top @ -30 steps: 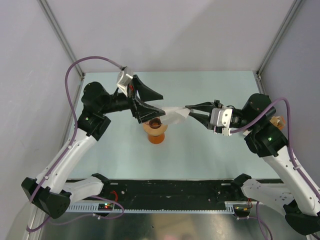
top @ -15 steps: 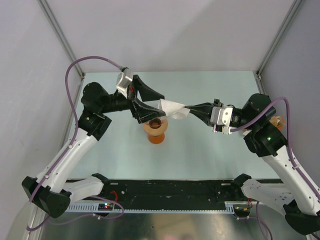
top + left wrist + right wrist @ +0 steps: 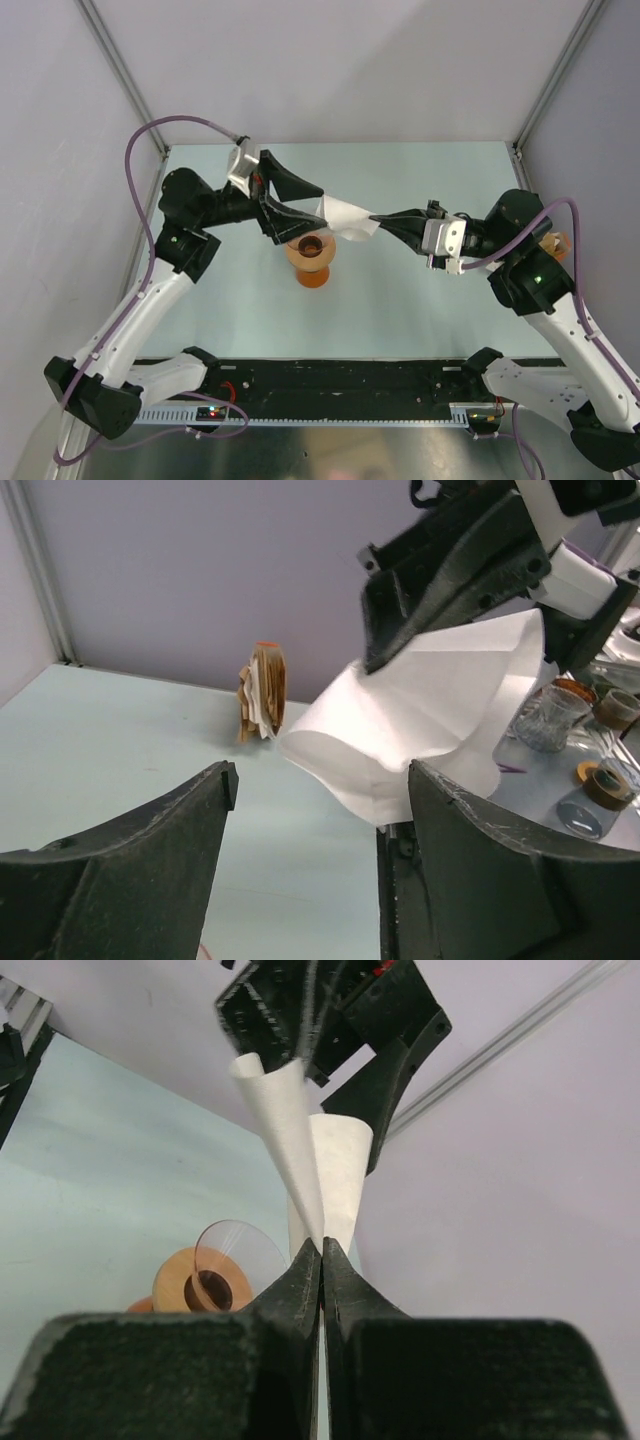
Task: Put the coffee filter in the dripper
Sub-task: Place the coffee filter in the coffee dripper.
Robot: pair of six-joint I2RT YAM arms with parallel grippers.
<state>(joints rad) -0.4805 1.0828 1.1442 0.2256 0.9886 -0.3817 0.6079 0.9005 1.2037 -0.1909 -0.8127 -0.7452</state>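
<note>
Left gripper (image 3: 320, 207): fingers spread wide, straddling the open end of the coffee filter (image 3: 345, 218). In my left wrist view the paper lies close to one finger. I cannot tell if it touches, and there is no squeeze on it.

Dripper (image 3: 312, 258): upright on the table (image 3: 420, 320), mouth up, just beneath the filter and slightly nearer my bases. Nothing is seated in it yet.

Filter: in the air, puffed partly open, not flat.

Right gripper (image 3: 377, 217): fingers pressed together, pinching the filter's narrow edge. This is the only real grip on it.

Spare filter stack (image 3: 262, 692): well apart.

Judgement for the placing:
- Bring the filter's point over the mouth's centre, point down.
- Use the left fingers only to guide the paper open. A clamp would likely crease it.
- Lower until the paper meets the clear walls, then release the right pinch.
- Avoid sideways pushes, since the dripper looks easy to tip.
</note>
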